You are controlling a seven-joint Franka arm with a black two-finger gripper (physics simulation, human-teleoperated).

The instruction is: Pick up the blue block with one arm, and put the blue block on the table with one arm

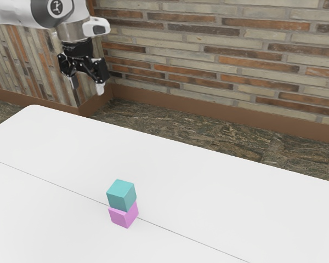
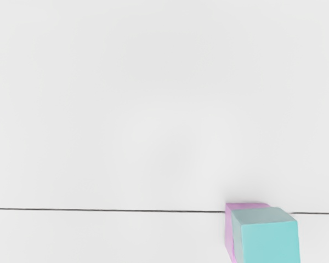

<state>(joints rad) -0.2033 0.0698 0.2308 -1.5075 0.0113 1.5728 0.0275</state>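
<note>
The gripper (image 1: 87,85) hangs empty above the level of the table (image 1: 170,164), its fingers wide apart; the blue block (image 1: 121,195), more teal than blue, sits on top of the pink block (image 1: 124,215), well apart from the hand; the step in hand looks to be the approach, so the hand should travel over the stack while high, centre above the blue block, and only then come straight down; its fingers want to line up with two opposite side faces, since a skewed closing could twist the block or drag the pink block along; the descent should end with the fingertips beside the upper block alone, above the join between the two; a gentle, even squeeze and a purely vertical lift would leave the lower block undisturbed; after that, a bare patch of table beside the stack seems the sensible place to set it flat and let go.
</note>
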